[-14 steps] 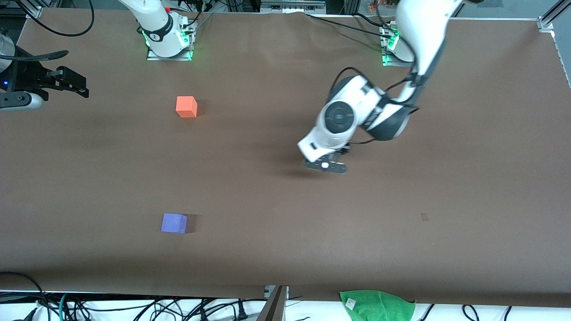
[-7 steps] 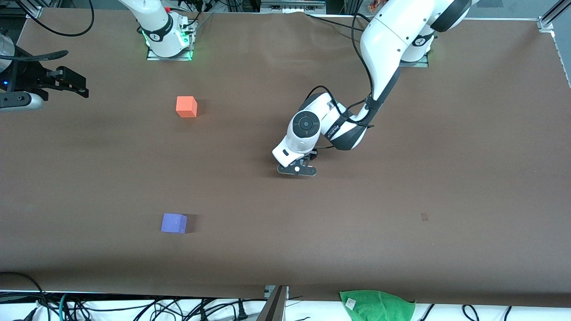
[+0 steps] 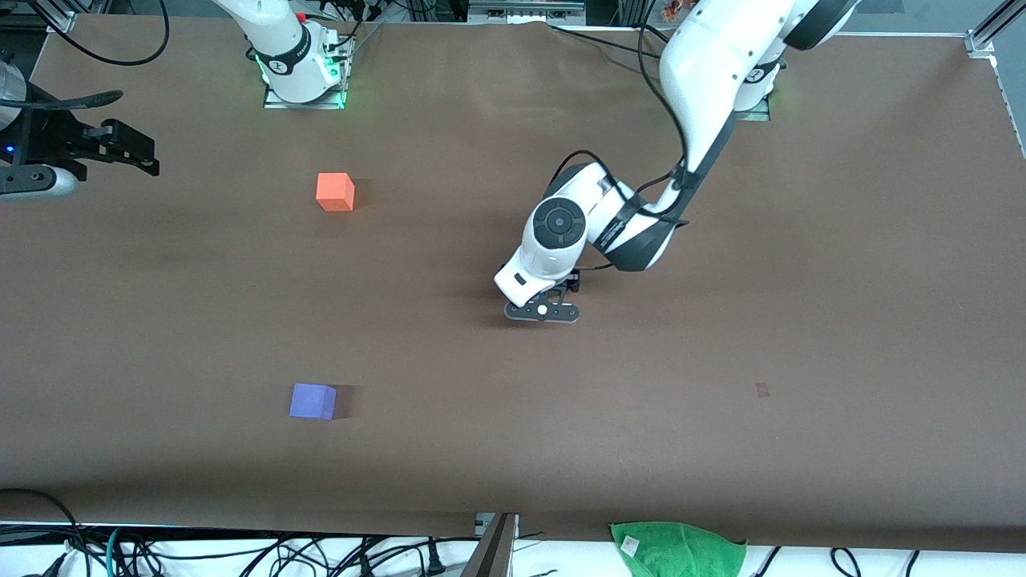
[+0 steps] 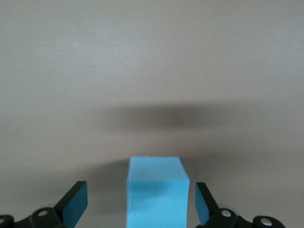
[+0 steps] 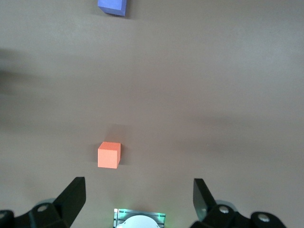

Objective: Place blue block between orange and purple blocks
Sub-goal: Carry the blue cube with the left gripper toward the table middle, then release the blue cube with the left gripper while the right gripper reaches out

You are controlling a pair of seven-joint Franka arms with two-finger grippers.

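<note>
The blue block (image 4: 156, 190) stands between the fingers of my left gripper (image 4: 140, 199), with a gap on each side. That gripper is open. In the front view my left gripper (image 3: 542, 311) is low over the middle of the table, and the hand hides the blue block. The orange block (image 3: 335, 192) sits toward the right arm's end, near that arm's base. The purple block (image 3: 313, 401) lies nearer the front camera, in line with the orange one. My right gripper (image 5: 137, 194) waits open high over its base, with the orange block (image 5: 109, 155) and purple block (image 5: 113, 6) below it.
My black right gripper juts high over the table edge at the right arm's end. A green cloth (image 3: 677, 549) lies past the table's front edge. Brown tabletop (image 3: 721, 320) stretches toward the left arm's end.
My left gripper moved toward the right arm's end, then eased slightly back. Its fingers opened and let go of the blue block. The right arm has not moved.
</note>
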